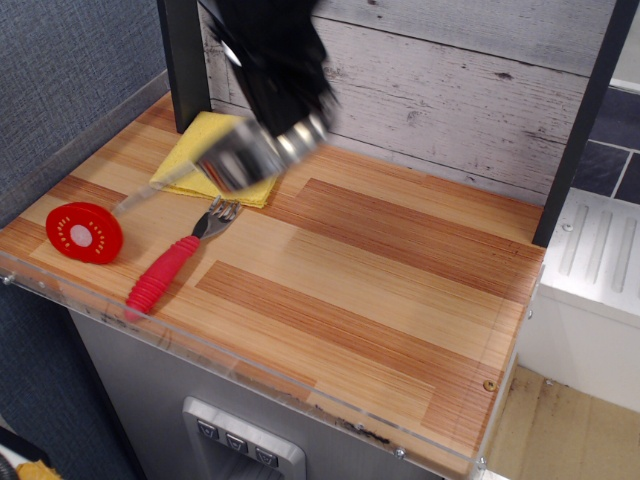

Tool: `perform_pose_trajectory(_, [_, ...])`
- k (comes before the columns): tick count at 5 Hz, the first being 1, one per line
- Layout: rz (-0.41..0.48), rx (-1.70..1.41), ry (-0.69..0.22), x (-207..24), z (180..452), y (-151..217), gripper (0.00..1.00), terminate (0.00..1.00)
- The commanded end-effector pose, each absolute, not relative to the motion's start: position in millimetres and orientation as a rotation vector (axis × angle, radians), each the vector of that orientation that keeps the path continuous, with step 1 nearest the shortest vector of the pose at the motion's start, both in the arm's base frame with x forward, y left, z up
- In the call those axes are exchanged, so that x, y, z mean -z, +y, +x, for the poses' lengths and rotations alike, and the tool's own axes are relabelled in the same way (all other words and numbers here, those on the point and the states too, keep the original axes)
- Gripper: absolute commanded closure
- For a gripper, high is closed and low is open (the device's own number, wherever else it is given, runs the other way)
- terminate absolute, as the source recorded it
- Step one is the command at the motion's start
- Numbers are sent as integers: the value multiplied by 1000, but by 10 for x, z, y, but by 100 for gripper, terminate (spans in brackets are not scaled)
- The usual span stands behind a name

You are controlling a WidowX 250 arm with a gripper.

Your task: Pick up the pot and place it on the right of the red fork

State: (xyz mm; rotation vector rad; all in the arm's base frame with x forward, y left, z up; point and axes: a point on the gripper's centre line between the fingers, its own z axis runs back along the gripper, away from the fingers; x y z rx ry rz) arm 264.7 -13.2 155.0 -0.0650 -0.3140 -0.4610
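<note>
Bright even light, soft shadows; gripper [290,125] w/ pot [240,155] motion-blurred nr tabletop's back-left corner, rest sharp, faint sheen mid-tabletop.

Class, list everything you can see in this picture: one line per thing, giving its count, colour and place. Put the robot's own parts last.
pot: 1, shiny silver, blurred, held in the air above the yellow cloth and the fork's head, its thin handle pointing left
red fork: 1, red ribbed handle with silver tines, lying at a slant near the table's front left
yellow cloth: 1, yellow, flat at the back left, partly hidden by the pot
red disc: 1, red with a pale centre, at the left edge, left of the fork
table: 1, striped wood with a clear front rim, bare on the right
wall: 1, grey-white planks, behind the table
gripper: 1, black, blurred, at the pot's rim, back left
</note>
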Motion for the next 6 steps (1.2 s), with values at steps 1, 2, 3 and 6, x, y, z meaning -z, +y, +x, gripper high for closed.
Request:
perform_pose_trajectory(1, [-73,656,-263,-1314,2162,-921,100,0])
perform_pose_trajectory(2, [-66,707,-216,-1122,2198,-1081,100,0])
perform_pose_trajectory(3, [-57,725,-162,-950,2315,-1138,100,0])
perform_pose_trajectory(6, [-27,727,-52,-599,2277,-997,100,0])
